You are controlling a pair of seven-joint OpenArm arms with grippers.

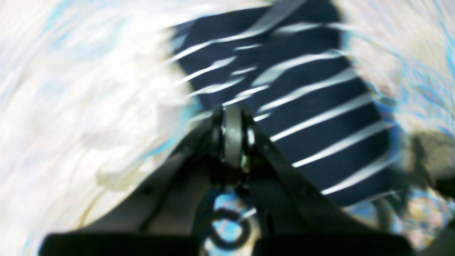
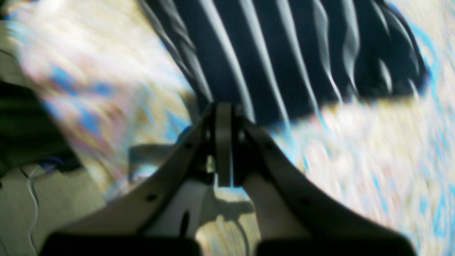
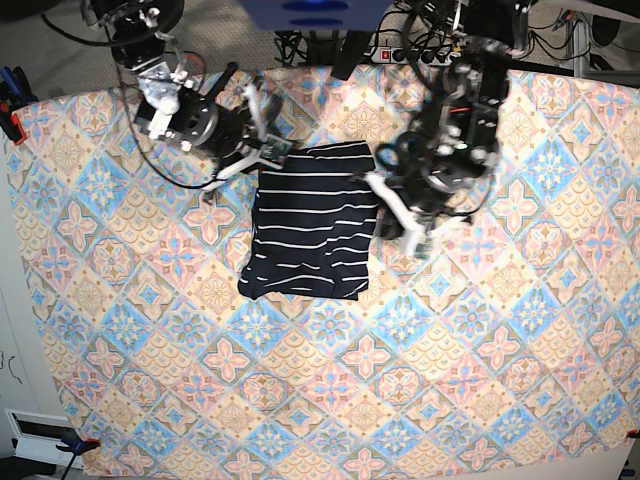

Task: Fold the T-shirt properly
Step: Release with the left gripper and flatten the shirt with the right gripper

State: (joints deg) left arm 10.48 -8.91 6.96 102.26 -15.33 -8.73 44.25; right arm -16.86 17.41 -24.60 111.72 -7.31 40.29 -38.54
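The T-shirt, dark navy with thin white stripes, lies folded into a rough rectangle on the patterned tablecloth. My left gripper hovers by its upper right corner. In the blurred left wrist view that gripper is shut, with its tips at the near edge of the T-shirt. My right gripper is at the upper left corner. In the right wrist view this gripper is shut too, just short of the T-shirt. I see no fabric between either pair of fingers.
The pastel floral-tile tablecloth covers the whole table. A cable and a power strip lie beyond the left edge. Clamps hold the cloth at the left edge and at the near left corner.
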